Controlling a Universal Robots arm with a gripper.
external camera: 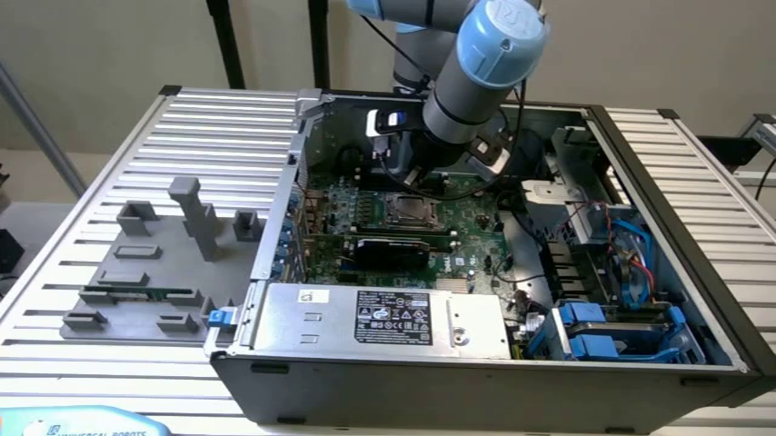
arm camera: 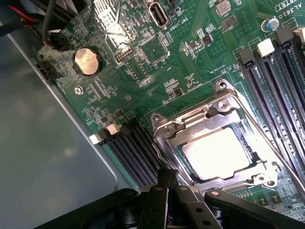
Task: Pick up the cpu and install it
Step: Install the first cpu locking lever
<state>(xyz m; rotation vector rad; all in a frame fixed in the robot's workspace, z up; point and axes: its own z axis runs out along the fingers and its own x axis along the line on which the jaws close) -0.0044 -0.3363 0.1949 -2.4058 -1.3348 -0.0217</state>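
A: Start with the exterior view. What do you see?

B: An open computer case [external camera: 485, 300] lies on a slatted table [external camera: 145, 154]. The robot arm [external camera: 479, 68] reaches down into the case, and its tool [external camera: 412, 177] hangs just above the socket [external camera: 404, 207] on the motherboard [external camera: 401, 232].

A: And around the socket?

B: Towards the near edge of the case from the socket sits the silver power supply [external camera: 382, 318] with its black label. To the exterior view's right of the socket are blue drive bays [external camera: 612, 331] and loose cables. Well apart from the socket, outside the case on the exterior view's left, grey plastic blocks [external camera: 182, 245] stand on the table, with a green memory stick [external camera: 140, 293] lying among them.

A: Now the wrist view.

B: The socket fills the near part, its metal frame [arm camera: 214, 143] shut down around a pale square, the cpu [arm camera: 220, 153], which lies flat inside the socket. Memory slots [arm camera: 136, 152] run beside the socket on two sides. A round coin battery [arm camera: 87, 61] sits farther off from the socket, near the board's edge.

A: The tool?

B: Its black fingers [arm camera: 164, 191] show at the edge beside the socket, drawn together, with nothing between them. They hover next to the frame; I cannot tell if they touch it.
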